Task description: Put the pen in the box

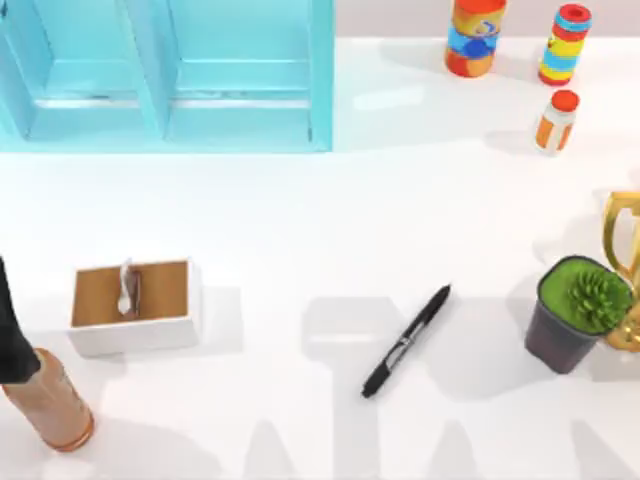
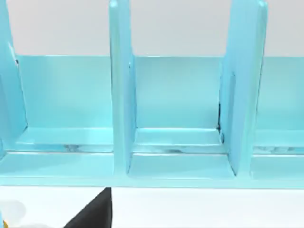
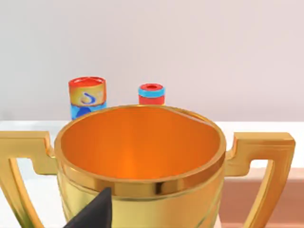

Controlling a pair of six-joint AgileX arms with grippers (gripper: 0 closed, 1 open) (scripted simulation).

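The pen lies diagonally on the table, right of centre, well apart from the box at left. The right arm is judged nearer. Neither gripper holds anything.

My white table runs under soft light that lays pale grey shadows across it, and behind it I see a plain off-white wall. At the far left stands a big turquoise shelf unit, its upright dividers splitting it into open bays. The shelf's floor is glossy with faint dark streaks.
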